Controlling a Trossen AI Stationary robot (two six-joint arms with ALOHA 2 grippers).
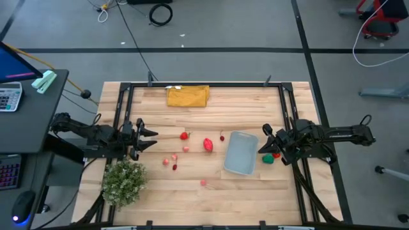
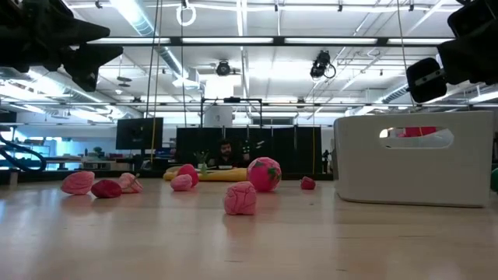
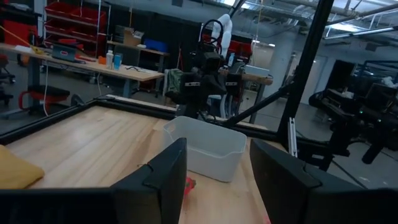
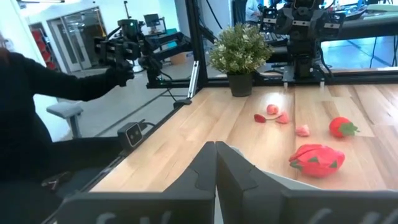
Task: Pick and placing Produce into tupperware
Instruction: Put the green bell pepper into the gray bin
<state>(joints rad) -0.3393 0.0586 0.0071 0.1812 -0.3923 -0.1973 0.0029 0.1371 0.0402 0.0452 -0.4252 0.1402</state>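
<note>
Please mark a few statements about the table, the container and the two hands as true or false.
1. The tupperware already holds produce. False: it looks empty in the high view.
2. The left hand is open. True.
3. The yellow cloth lies at the table's far edge. True.
4. The plant stands beside the right arm. False: it stands near the left arm.
5. The right hand is wide open. False: its fingers are together.
6. A green piece lies right of the tupperware. True.

Wooden table (image 1: 211,195) bears produce (image 1: 208,144), tupperware (image 1: 241,153), cloth (image 1: 188,96), plant (image 1: 124,182).
</note>
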